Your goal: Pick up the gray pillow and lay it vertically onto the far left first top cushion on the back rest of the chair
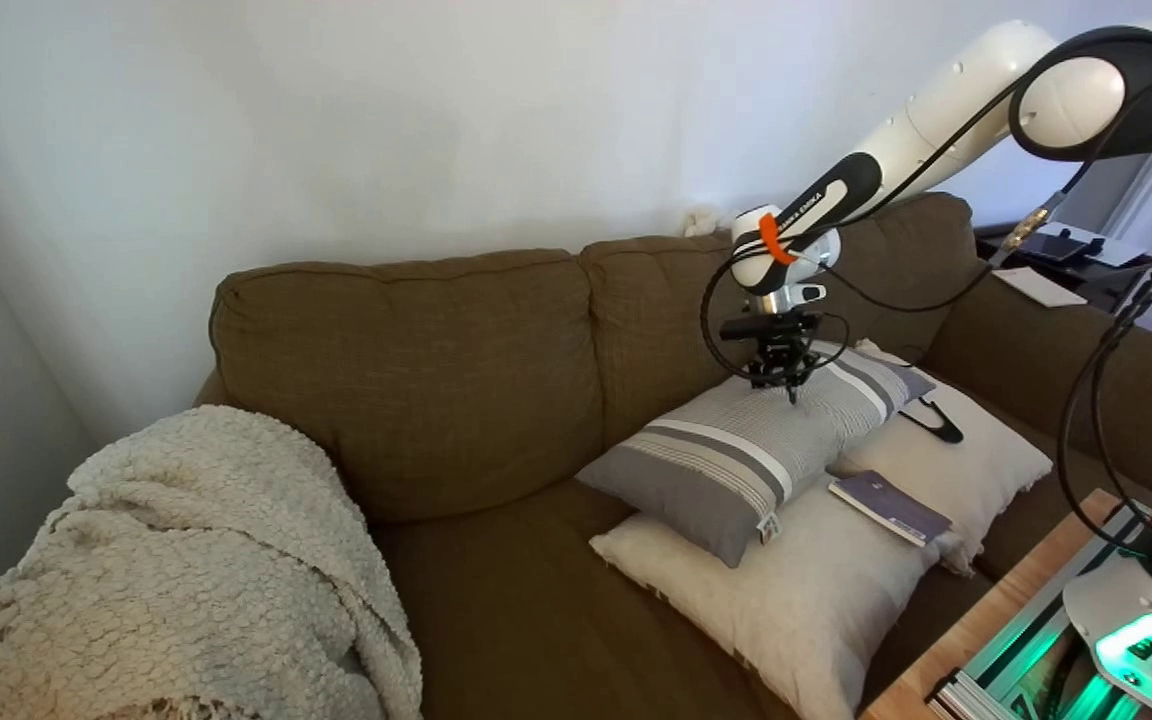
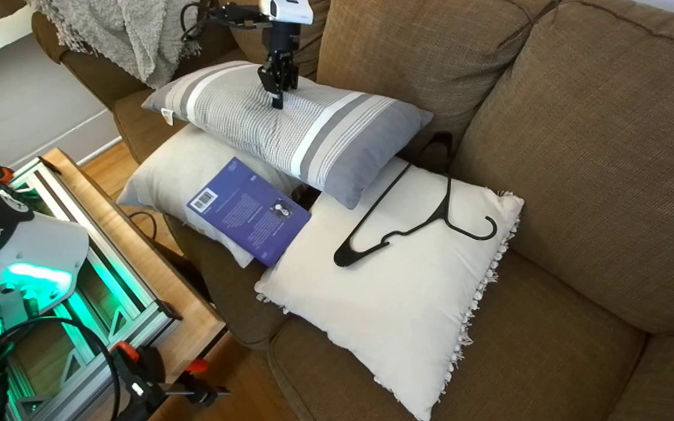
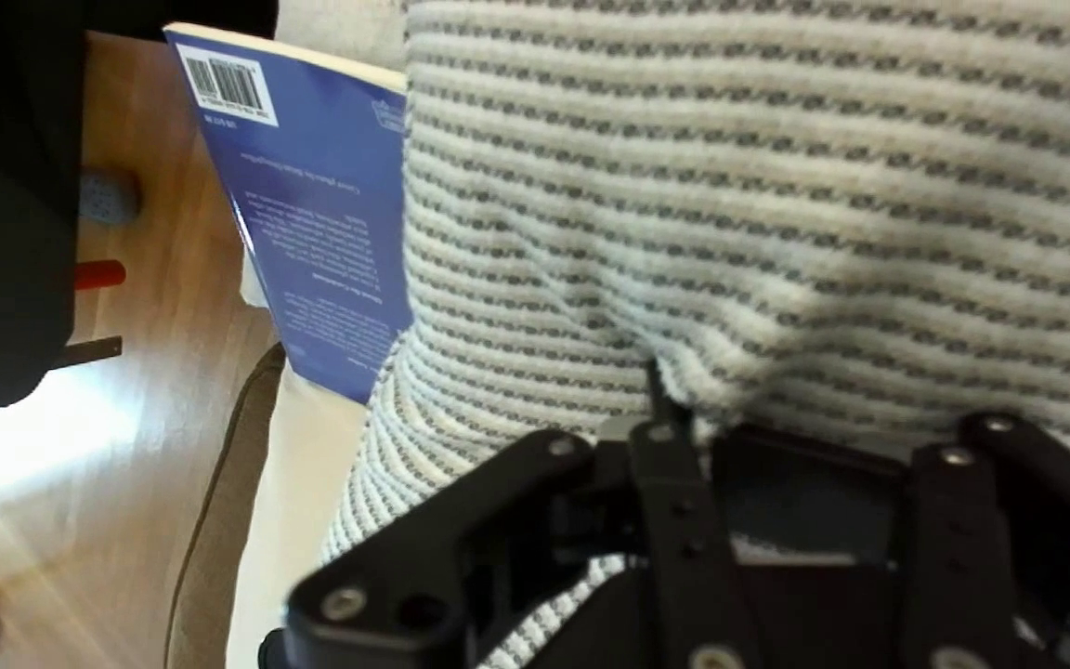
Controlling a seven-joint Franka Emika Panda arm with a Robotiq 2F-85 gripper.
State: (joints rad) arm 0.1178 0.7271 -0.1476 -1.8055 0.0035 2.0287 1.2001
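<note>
The gray pillow (image 1: 716, 430) with striped bands lies slanted on top of two cream pillows on the brown sofa (image 1: 526, 620). It also shows in an exterior view (image 2: 243, 111) and fills much of the wrist view (image 3: 776, 167). My gripper (image 1: 786, 388) points down into the pillow's middle, also in an exterior view (image 2: 279, 96). In the wrist view its fingers (image 3: 704, 418) are close together with a fold of pillow fabric bunched between them; the tips are partly hidden. The wide backrest cushion (image 1: 416, 380) stands at the sofa's left, away from the gripper.
A cream knitted blanket (image 1: 206, 560) covers the sofa's left arm. Cream pillows (image 2: 395, 292) lie under the gray one. A blue book (image 2: 249, 210) and a black hanger (image 2: 413, 231) lie on them. The robot's wooden table (image 2: 196, 310) stands in front.
</note>
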